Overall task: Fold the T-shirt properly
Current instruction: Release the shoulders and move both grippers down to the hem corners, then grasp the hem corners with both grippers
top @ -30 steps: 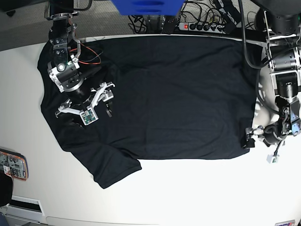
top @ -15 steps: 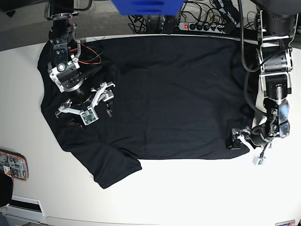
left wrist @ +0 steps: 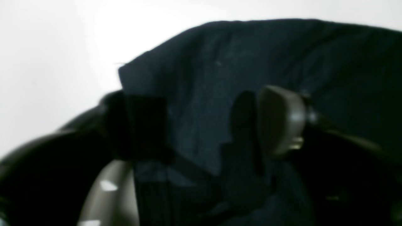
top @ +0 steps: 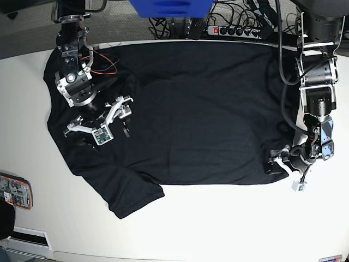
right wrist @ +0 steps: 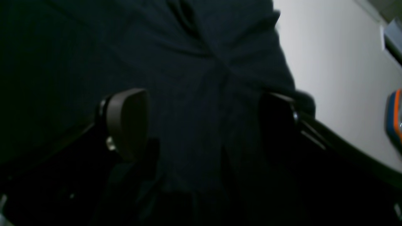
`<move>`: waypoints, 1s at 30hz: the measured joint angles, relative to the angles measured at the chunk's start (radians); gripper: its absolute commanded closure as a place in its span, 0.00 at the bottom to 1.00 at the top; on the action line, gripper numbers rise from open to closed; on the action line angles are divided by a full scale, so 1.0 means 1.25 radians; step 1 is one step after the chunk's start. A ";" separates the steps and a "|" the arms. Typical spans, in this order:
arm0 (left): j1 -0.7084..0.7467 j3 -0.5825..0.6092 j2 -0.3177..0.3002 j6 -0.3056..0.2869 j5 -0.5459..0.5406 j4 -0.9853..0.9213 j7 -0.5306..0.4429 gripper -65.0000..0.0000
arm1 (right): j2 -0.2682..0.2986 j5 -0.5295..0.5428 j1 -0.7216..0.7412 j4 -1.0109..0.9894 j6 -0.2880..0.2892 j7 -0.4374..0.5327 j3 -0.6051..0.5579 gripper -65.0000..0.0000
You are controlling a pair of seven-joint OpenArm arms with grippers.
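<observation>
White table (top: 218,218): one T-shirt (top: 191,109), two hands.

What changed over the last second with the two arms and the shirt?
The left gripper slid inward from the table edge onto the hem corner of the T-shirt, and its jaws began narrowing around the cloth; a firm grip isn't clear yet. The right gripper stayed open over the shoulder area. The shirt itself lies spread as before.

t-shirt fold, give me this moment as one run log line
T-shirt: spread flat on table | left gripper: at lower hem corner, fingers astride edge | right gripper: open over shoulder area | fold: not started
</observation>
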 measured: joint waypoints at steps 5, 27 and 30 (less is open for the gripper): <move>0.002 -0.002 0.001 0.003 0.002 -0.003 0.011 1.00 | -0.001 0.000 0.000 0.000 0.000 0.024 0.000 0.21; 0.025 -0.002 -0.002 -0.002 -0.003 0.004 -0.024 1.00 | 0.001 0.009 0.398 -0.119 -0.004 -0.241 -0.004 0.21; 0.046 -0.001 -0.001 0.000 0.005 0.051 -0.014 1.00 | -0.001 0.008 0.414 -0.262 0.002 -0.265 -0.006 0.21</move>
